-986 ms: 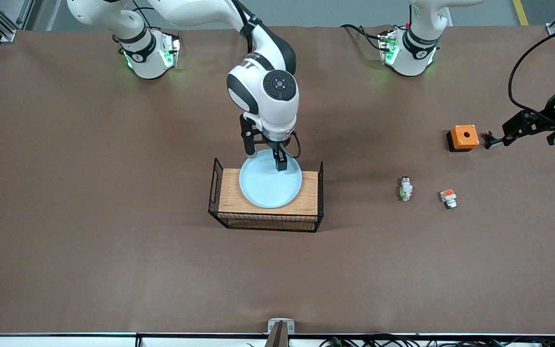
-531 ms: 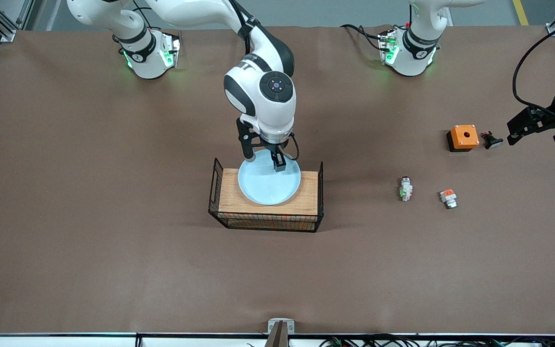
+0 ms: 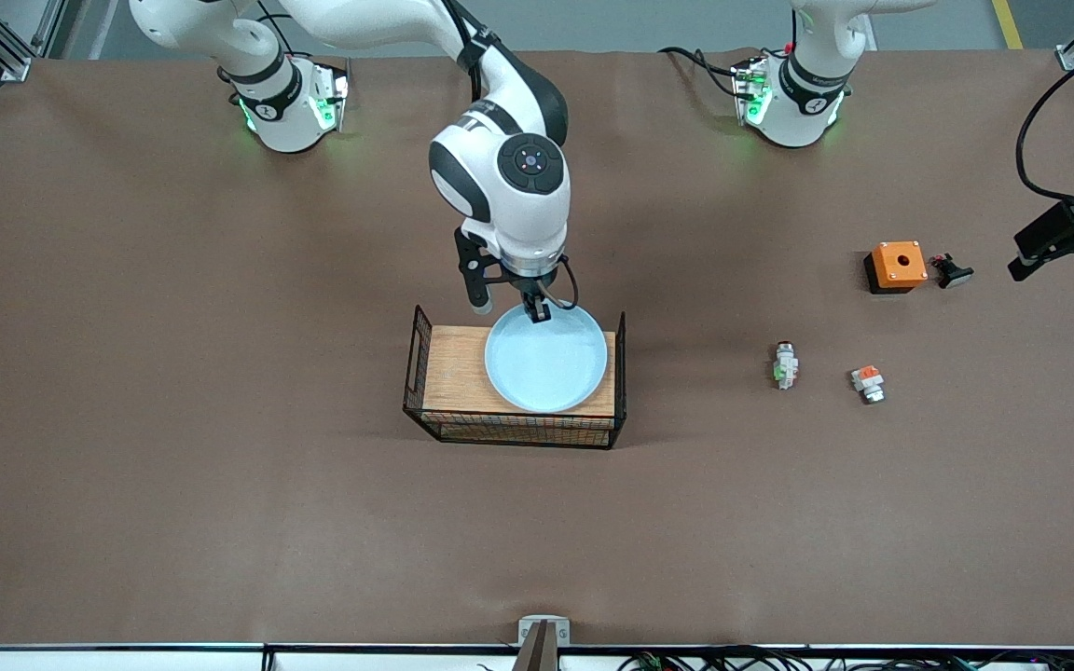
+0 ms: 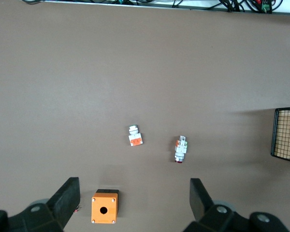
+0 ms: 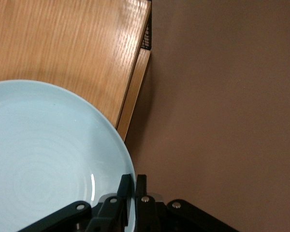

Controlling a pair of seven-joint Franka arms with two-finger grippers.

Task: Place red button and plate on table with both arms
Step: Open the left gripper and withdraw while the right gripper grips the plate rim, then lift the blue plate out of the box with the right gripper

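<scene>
The red button (image 3: pixel 785 364), a tiny whitish-grey switch part with a green patch, lies on its side on the brown table (image 3: pixel 220 485), its long axis running toward and away from the front camera and its dark metallic end pointing away from that camera. Beside it, toward the left arm's end of the table, lies a similar small white part (image 3: pixel 868 383) with an orange-red top, well apart from it. Farther from the front camera sits an orange box (image 3: pixel 897 266) with a hole in its top, and just beside the box lies a small dark piece (image 3: pixel 951 271). Nothing stands between the button and the open table around it.

The pale-blue plate (image 3: pixel 546 359) is over the wooden-topped wire rack (image 3: pixel 455 373) at mid-table, its rim reaching the rack's end wall toward the left arm's end. The right gripper (image 3: pixel 537 309), hanging straight down from an arm bent over the rack, is clamped on the plate's rim at the edge farthest from the front camera; the right wrist view shows the fingers (image 5: pixel 141 189) pinched on that rim (image 5: pixel 63 159).

The left gripper (image 3: pixel 1064 244) hangs high over the table, just inside its edge at the left arm's end, its fingers (image 4: pixel 67 195) spread wide and holding nothing, the orange box (image 4: pixel 105 208) and both small parts (image 4: pixel 181 150) (image 4: pixel 135 137) in view below it.
</scene>
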